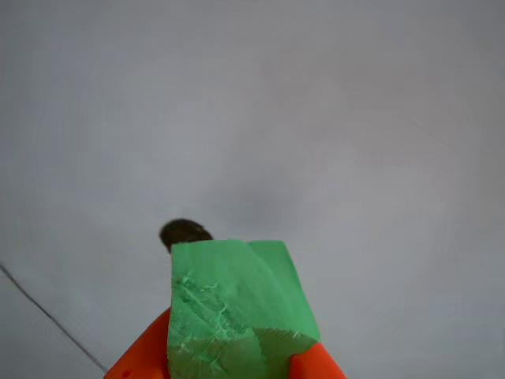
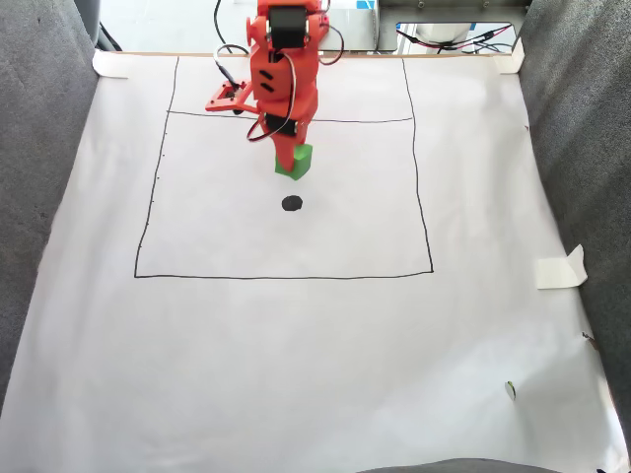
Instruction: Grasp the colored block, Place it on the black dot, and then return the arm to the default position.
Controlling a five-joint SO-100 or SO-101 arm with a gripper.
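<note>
The colored block (image 2: 294, 162) is being pinched by the gripper (image 2: 287, 164) — held just short of the black dot (image 2: 292, 204).

White paper sheet (image 2: 296, 374) bears the black dot (image 2: 293, 204).

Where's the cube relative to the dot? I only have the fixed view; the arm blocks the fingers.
Observer: In the other view the green cube sits between the orange fingers, which press on both its lower sides. The gripper is shut on it.
Operator: Is the dot covered yet?
Observer: No. The dot peeks out just past the cube's top left edge, partly hidden behind it.
Operator: Cube condition?
Observer: Its left face is scratched and rough; the right face looks smooth.
</note>
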